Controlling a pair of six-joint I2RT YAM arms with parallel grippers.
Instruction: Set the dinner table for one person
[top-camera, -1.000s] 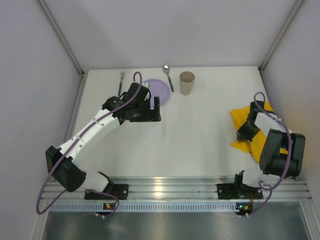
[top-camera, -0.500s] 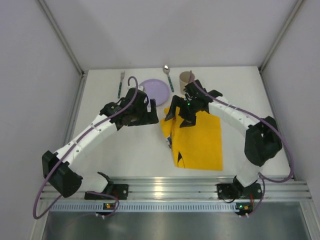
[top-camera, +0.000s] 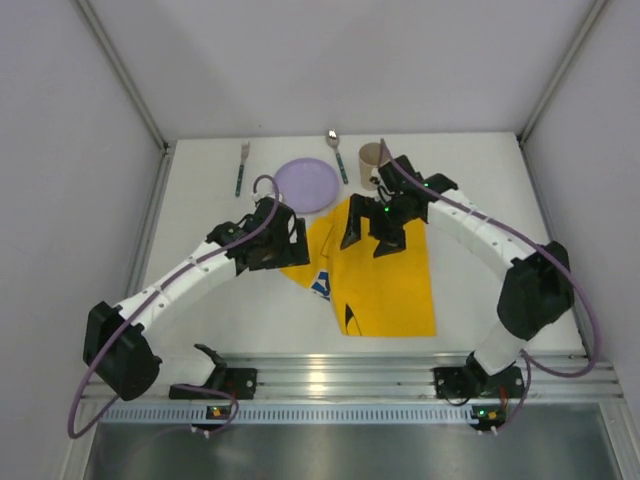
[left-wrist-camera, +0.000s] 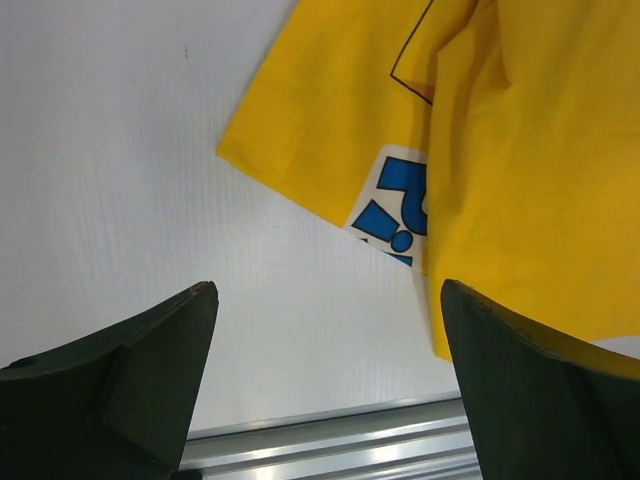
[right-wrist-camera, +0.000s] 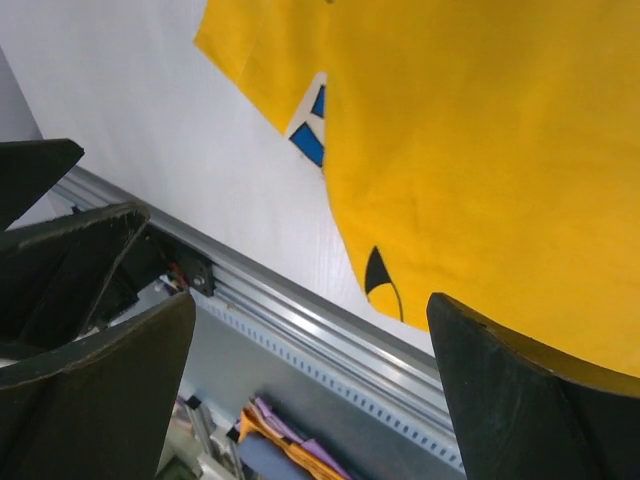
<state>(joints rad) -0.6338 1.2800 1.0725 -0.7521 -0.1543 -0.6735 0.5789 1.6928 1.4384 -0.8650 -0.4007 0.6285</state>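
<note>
Dinner table (top-camera: 470, 165): flat matte white, silver rail (top-camera: 340, 375) near edge

A yellow placemat (right-wrist-camera: 480, 150) lies on the white dinner table (right-wrist-camera: 140, 120); a blue-and-white print sits at its left edge. Below it runs the aluminium rail (right-wrist-camera: 290, 310); the right gripper (right-wrist-camera: 310, 300) is spread wide.

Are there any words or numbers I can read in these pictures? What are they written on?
No text can be read anywhere.
yellow placemat: a blue and white print shows at its folded edge, but the fold hides most of it, so no letters can be made out.
plate, cup, fork, spoon: no markings visible.
</note>
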